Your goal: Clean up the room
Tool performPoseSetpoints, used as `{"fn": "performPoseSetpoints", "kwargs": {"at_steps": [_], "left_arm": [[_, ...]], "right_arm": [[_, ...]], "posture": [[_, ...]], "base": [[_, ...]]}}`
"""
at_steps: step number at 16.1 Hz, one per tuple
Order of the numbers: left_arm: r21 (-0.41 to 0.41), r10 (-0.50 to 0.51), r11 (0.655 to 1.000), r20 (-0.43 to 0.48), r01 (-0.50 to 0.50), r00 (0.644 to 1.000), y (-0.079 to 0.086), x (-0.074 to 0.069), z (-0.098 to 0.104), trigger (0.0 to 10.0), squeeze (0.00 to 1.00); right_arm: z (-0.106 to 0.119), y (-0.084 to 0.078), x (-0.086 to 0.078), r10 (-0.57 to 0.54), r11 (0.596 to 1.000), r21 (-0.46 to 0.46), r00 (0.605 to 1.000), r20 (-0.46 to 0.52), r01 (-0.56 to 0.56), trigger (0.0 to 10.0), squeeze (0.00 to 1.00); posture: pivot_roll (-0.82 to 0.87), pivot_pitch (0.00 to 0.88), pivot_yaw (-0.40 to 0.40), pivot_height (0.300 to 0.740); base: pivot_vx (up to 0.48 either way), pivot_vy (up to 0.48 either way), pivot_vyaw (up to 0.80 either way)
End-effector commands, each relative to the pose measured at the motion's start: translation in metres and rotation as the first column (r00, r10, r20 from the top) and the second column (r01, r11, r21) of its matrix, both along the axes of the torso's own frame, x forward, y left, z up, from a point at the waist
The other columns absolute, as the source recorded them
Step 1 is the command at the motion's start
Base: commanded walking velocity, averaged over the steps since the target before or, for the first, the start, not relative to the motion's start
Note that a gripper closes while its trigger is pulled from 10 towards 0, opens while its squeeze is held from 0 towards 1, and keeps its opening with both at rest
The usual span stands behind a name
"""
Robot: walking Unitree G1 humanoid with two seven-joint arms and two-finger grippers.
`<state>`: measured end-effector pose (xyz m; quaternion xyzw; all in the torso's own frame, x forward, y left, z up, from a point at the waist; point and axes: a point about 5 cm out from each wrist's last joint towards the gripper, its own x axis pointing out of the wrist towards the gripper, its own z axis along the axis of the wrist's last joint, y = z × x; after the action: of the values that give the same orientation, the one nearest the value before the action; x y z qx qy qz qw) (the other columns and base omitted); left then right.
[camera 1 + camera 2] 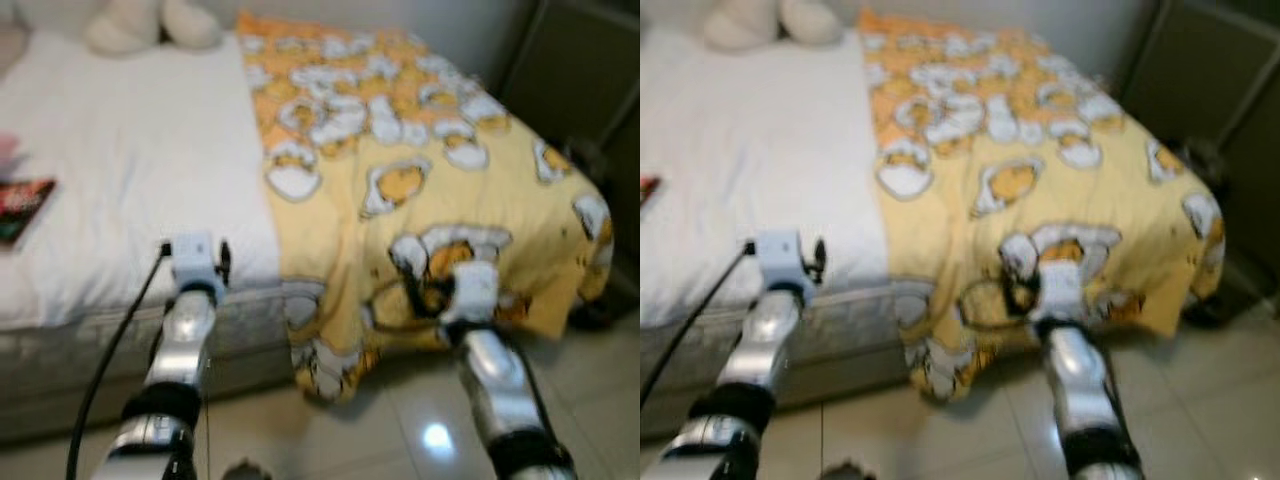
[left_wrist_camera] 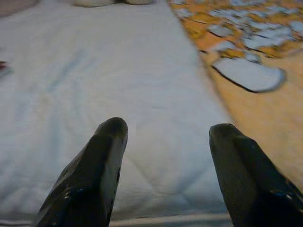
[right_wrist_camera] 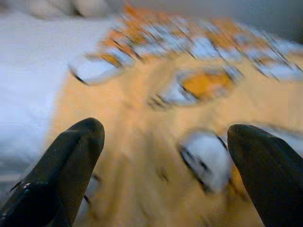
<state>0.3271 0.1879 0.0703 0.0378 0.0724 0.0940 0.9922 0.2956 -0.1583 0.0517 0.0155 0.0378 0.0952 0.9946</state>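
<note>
While I face the bed (image 1: pixel 120 150), the left tool (image 2: pixel 163 137) hangs open over its white sheet and the right tool (image 3: pixel 165 137) spreads open above the yellow blanket (image 1: pixel 420 200) draped over the bed's foot end.

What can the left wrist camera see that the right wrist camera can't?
Left wrist view's own: the left gripper, jaws open, above the wide white sheet, plus a small reddish thing, too blurred to name. Right wrist view's own: the right gripper, jaws open, close above the yellow cartoon blanket. Shared: sheet beside blanket, and pale cream lumps at the bed's far end.
</note>
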Motion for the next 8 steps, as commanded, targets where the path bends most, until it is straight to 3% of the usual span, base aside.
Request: {"fn": "performPoseSetpoints", "kwargs": {"at_steps": [1,5,8], "left_arm": [[0.0,-0.01,1.0,0.041,0.01,0.999,-0.008,0.006,0.009,10.0,0.0],[0.013,-0.115,0.993,0.088,0.114,0.99,-0.024,0.008,0.016,10.0,0.0],[0.019,-0.186,0.982,0.115,0.185,0.976,-0.035,0.014,0.024,10.0,0.0]], "right_arm": [[-0.002,-0.002,0.001,0.007,1.0,-0.014,1.0,-0.007,-0.007,10.0,0.0],[0.001,0.006,0.004,0.022,1.0,0.013,1.0,0.011,-0.023,10.0,0.0],[0.0,0.002,0.003,-0.009,1.0,0.027,1.0,0.022,0.008,10.0,0.0]], "posture": [[0.07,0.0,-0.043,0.74],[0.07,0.0,-0.03,0.74],[0.04,0.0,-0.017,0.74]], "base": [[0.454,0.0,0.0],[0.45,0.0,0.0],[0.45,0.0,0.0]]}}
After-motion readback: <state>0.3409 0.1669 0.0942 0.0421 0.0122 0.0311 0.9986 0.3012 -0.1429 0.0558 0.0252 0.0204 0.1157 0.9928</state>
